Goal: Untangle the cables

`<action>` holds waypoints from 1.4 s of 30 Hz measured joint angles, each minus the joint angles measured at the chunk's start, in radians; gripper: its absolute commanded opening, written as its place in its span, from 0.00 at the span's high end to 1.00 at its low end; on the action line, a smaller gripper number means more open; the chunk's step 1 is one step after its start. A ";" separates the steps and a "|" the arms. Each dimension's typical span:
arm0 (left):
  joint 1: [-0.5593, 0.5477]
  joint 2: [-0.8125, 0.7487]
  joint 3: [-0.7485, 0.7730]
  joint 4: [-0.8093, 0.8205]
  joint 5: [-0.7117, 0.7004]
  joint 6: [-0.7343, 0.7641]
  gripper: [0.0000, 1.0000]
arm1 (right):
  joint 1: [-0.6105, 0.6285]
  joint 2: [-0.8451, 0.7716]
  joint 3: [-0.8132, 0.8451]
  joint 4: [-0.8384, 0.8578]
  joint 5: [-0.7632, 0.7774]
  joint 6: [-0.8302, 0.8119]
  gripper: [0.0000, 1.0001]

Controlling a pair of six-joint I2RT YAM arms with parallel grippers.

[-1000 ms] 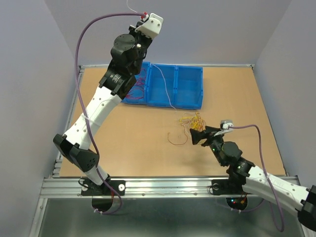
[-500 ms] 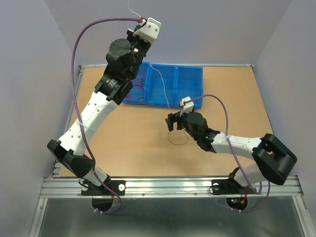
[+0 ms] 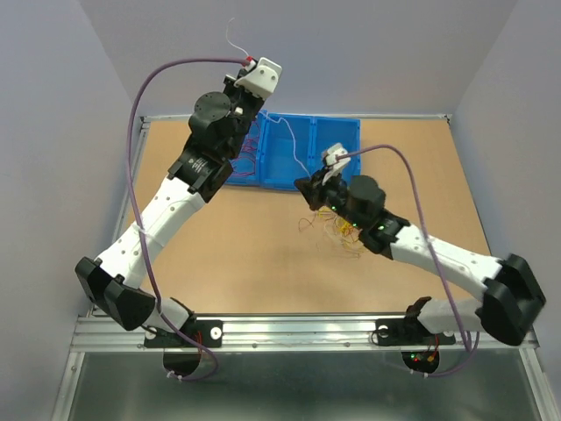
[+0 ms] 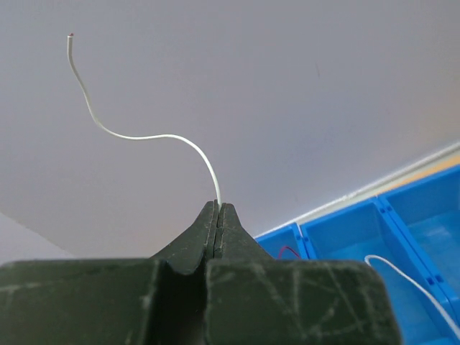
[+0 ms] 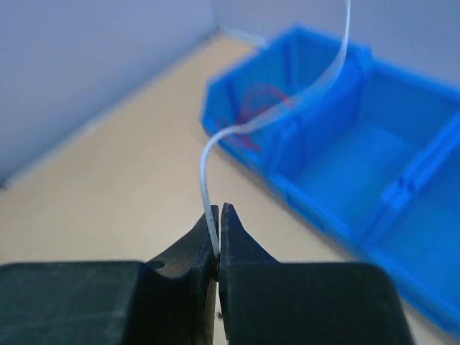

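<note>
The white cable (image 5: 204,169) is hair-thin, almost weightless and springy. It keeps its own curl, so it will whip or slide rather than hang straight, and a hard tug would probably kink it or drag its neighbours along. Both grippers have it. The left gripper (image 4: 218,208), raised high above the far-left of the table (image 3: 219,263), has its jaws pinched flat on the strand with a curly free tail sticking out above. The right gripper (image 5: 218,215), low near the front rim of the blue bin (image 3: 337,180), has its jaws closed tight on a lower stretch of the same strand. Between the 2 grips the strand runs slack over the bin. The yellow-orange cables (image 3: 344,232) lie in a loose knot on the table just under the right arm, and red cables (image 5: 257,106) sit in the bin's left compartment. A grip close to the knot looks best — a long free length only flexes. The room for pulling is upward and toward the bare near-left of the table. The bin's rim could snag the strand, and the grey walls (image 3: 517,105) close in on 3 sides — the left gripper already sits near the back one.
</note>
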 measured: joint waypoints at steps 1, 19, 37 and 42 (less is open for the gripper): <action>0.005 -0.005 -0.038 0.017 0.013 -0.008 1.00 | 0.000 -0.049 0.027 -0.023 -0.019 0.003 0.99; 0.056 0.040 -0.312 0.172 0.193 -0.191 1.00 | -0.002 0.055 0.416 -0.137 0.016 -0.034 1.00; 0.193 0.512 -0.157 0.092 0.499 -0.383 1.00 | -0.248 0.455 0.597 -0.117 -0.239 0.132 0.99; 0.193 0.517 -0.135 0.066 0.581 -0.401 0.96 | -0.263 0.551 0.641 -0.123 -0.301 0.172 0.99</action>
